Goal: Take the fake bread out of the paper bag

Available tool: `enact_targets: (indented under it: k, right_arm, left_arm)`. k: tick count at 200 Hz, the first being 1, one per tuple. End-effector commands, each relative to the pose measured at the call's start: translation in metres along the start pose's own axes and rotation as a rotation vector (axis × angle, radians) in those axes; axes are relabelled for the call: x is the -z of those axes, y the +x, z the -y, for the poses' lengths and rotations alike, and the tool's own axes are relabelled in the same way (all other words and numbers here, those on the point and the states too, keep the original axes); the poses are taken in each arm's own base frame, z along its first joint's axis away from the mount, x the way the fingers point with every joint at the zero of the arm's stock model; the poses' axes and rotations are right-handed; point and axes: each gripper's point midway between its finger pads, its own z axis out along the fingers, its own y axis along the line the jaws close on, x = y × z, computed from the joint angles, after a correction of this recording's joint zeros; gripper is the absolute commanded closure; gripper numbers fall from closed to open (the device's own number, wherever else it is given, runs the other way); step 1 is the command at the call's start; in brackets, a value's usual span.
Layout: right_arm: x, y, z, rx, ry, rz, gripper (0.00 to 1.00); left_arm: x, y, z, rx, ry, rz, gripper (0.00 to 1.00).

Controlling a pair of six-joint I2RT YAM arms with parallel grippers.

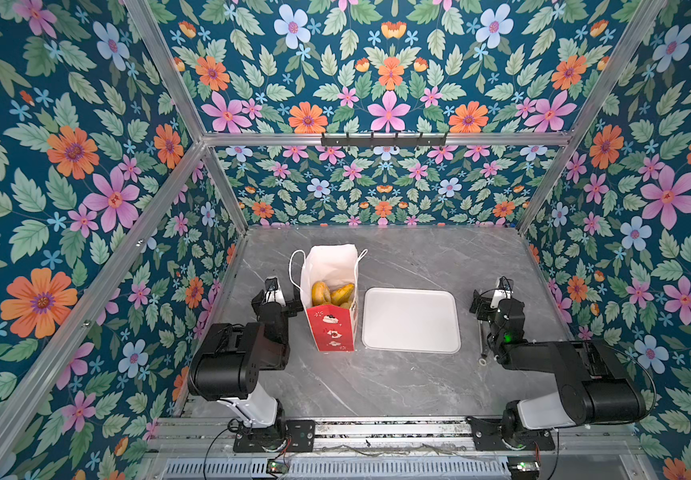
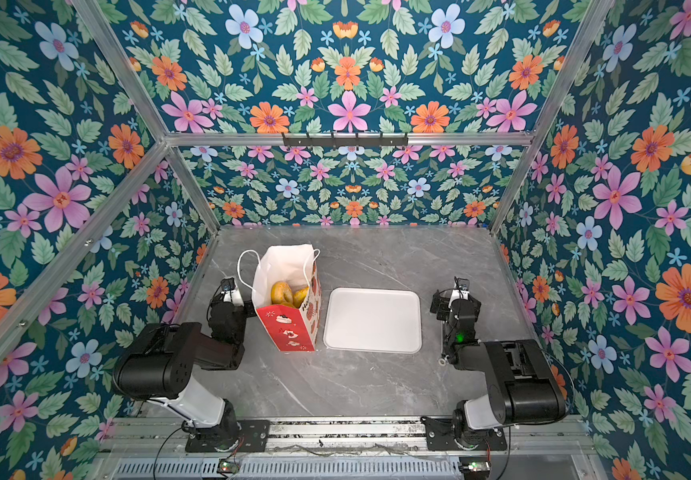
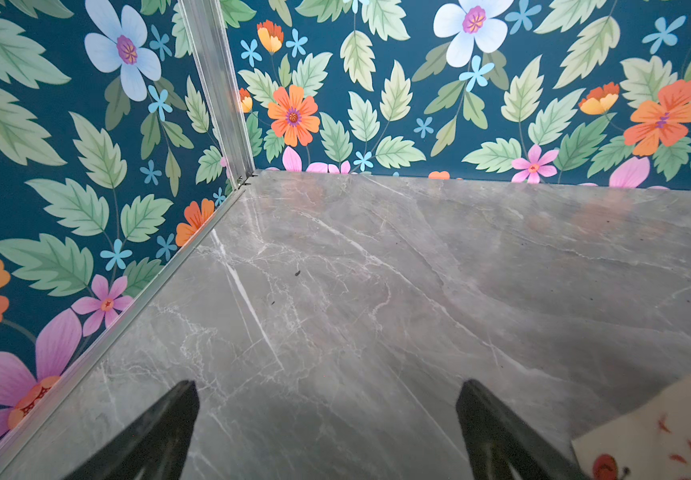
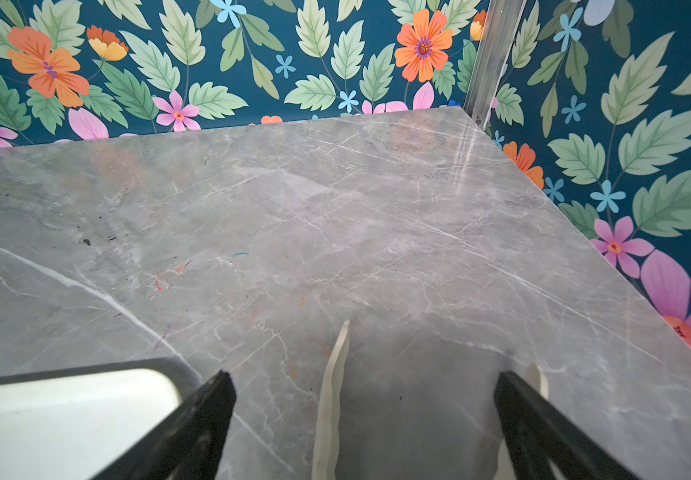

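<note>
Both sets of jaws are spread wide, gripping nothing. Left gripper sits over bare table, just beside the paper bag. Right gripper is near the white tray, on the side away from the bag. Count: 1 bag, upright, mouth open, just left of 1 tray. Fake bread is inside the bag: 2 pieces clearly countable, a ring doughnut plus one more. Anything deeper is hidden.
</note>
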Motion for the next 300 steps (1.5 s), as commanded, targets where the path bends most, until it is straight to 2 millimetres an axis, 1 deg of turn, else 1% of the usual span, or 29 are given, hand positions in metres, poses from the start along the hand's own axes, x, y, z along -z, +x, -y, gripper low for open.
enact_targets:
  k: [1,116,126,133,143,145,162,165,167,177,198,203,218,228,238,239,252,255,260,263,265,270,288,300]
  right_arm:
    - [0.000,-0.005,0.000,-0.006,0.002,0.011,0.01]
    - [0.000,-0.004,0.000,-0.006,0.002,0.010,0.02]
    - [0.000,-0.005,0.001,-0.004,0.004,0.017,0.04]
    - [0.002,-0.011,0.000,0.000,0.002,0.041,0.05]
    - [0.007,-0.015,0.000,0.001,0.001,0.040,0.06]
    - [0.007,-0.013,0.000,0.004,0.002,0.031,0.06]
    - [0.012,-0.026,-0.003,0.021,-0.001,0.007,0.05]
    - [0.012,-0.026,-0.005,0.029,-0.003,-0.004,0.05]
    - [0.012,-0.030,-0.005,0.029,-0.005,0.001,0.05]
    - [0.014,-0.036,-0.011,0.057,-0.006,0.003,0.05]
    - [0.019,-0.050,-0.024,0.132,0.027,0.029,0.05]
    - [0.021,-0.053,-0.027,0.140,0.029,0.025,0.05]
    - [0.025,-0.062,-0.037,0.125,0.001,0.012,0.05]
    - [0.028,-0.064,-0.038,0.094,-0.001,-0.006,0.05]
    - [0.031,-0.067,-0.037,0.072,-0.005,-0.016,0.05]
    - [0.031,-0.067,-0.037,0.070,-0.005,-0.018,0.05]
    - [0.037,-0.070,-0.036,0.050,-0.007,-0.030,0.05]
    - [0.039,-0.071,-0.036,0.045,-0.008,-0.028,0.05]
    - [0.042,-0.074,-0.035,0.039,-0.008,-0.024,0.05]
    - [0.043,-0.074,-0.035,0.034,-0.008,-0.023,0.06]
    - [0.044,-0.075,-0.034,0.029,-0.009,-0.022,0.06]
    - [0.047,-0.077,-0.033,0.023,-0.007,-0.019,0.06]
    - [0.056,-0.081,-0.030,0.006,-0.005,-0.016,0.06]
    - [0.061,-0.084,-0.029,-0.002,-0.008,-0.020,0.06]
  left_arm:
    - [0.000,-0.005,0.001,0.004,0.004,0.016,0.00]
    - [0.000,-0.005,0.000,0.005,0.003,0.017,0.00]
    - [0.001,-0.005,0.001,0.005,0.004,0.018,0.01]
    - [0.001,-0.008,-0.002,0.008,-0.011,0.027,0.01]
    - [0.006,-0.013,-0.009,0.025,-0.041,0.038,0.01]
    - [0.007,-0.014,-0.010,0.029,-0.046,0.039,0.01]
    - [0.014,-0.026,-0.015,0.035,-0.068,0.048,0.01]
    - [0.016,-0.031,-0.015,0.036,-0.067,0.058,0.01]
    - [0.016,-0.031,-0.015,0.034,-0.066,0.051,0.01]
    - [0.022,-0.046,-0.017,0.042,-0.072,0.083,0.03]
    - [0.041,-0.086,-0.029,0.120,-0.117,0.175,0.06]
    - [0.046,-0.098,-0.031,0.138,-0.120,0.192,0.06]
    - [0.058,-0.124,-0.040,0.226,-0.148,0.195,0.09]
    - [0.069,-0.142,-0.048,0.310,-0.172,0.209,0.09]
    - [0.080,-0.160,-0.050,0.393,-0.163,0.203,0.10]
    - [0.081,-0.159,-0.050,0.397,-0.161,0.193,0.10]
    - [0.095,-0.180,-0.041,0.467,-0.087,0.161,0.10]
    - [0.099,-0.186,-0.038,0.478,-0.061,0.154,0.10]
    - [0.103,-0.189,-0.031,0.489,-0.019,0.119,0.11]
    - [0.106,-0.192,-0.026,0.497,0.011,0.104,0.11]
    - [0.110,-0.198,-0.024,0.501,0.030,0.104,0.11]
    - [0.115,-0.203,-0.017,0.512,0.070,0.077,0.11]
    - [0.135,-0.209,0.005,0.515,0.207,-0.015,0.12]
    - [0.145,-0.208,0.022,0.499,0.307,-0.083,0.14]
